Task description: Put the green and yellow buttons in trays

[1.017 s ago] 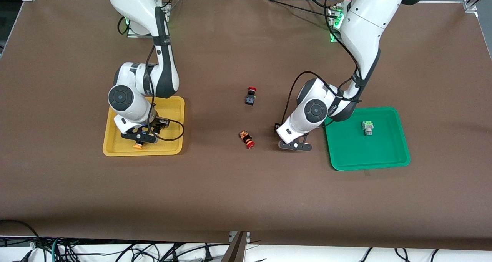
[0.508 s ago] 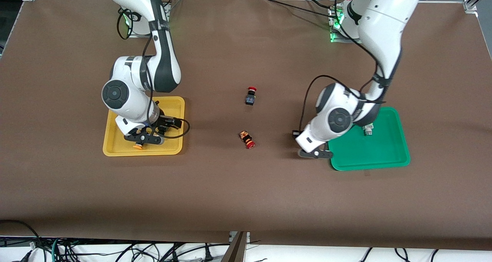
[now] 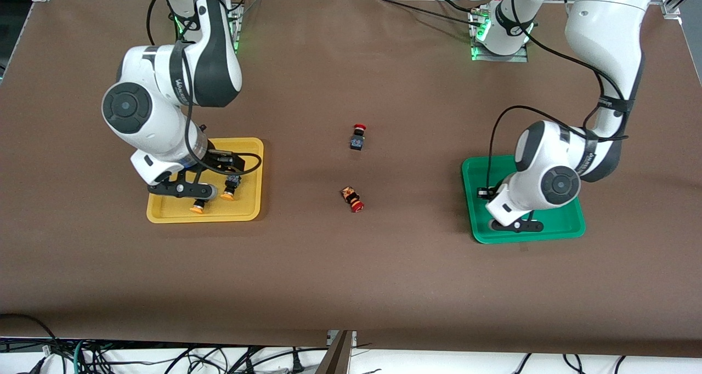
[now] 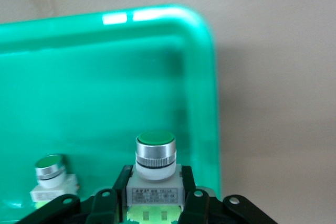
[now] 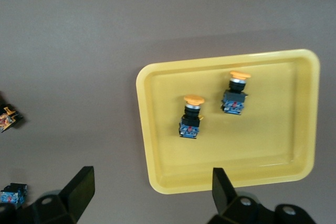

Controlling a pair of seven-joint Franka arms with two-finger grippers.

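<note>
Last green button over its tray, yellow side done.

My left gripper (image 4: 157,203) hangs over the green tray (image 3: 570,228), clenched on a green button (image 4: 155,156) whose cap points sideways across the fingers; the tray floor lies straight below, so I judge lowering is all that remains. The other green button (image 4: 50,174) seems, edge-on, to rest just beside. My right gripper (image 5: 149,192), fingers spread and empty, hangs above the yellow tray (image 3: 164,215) holding both yellow buttons (image 5: 191,116).
</note>
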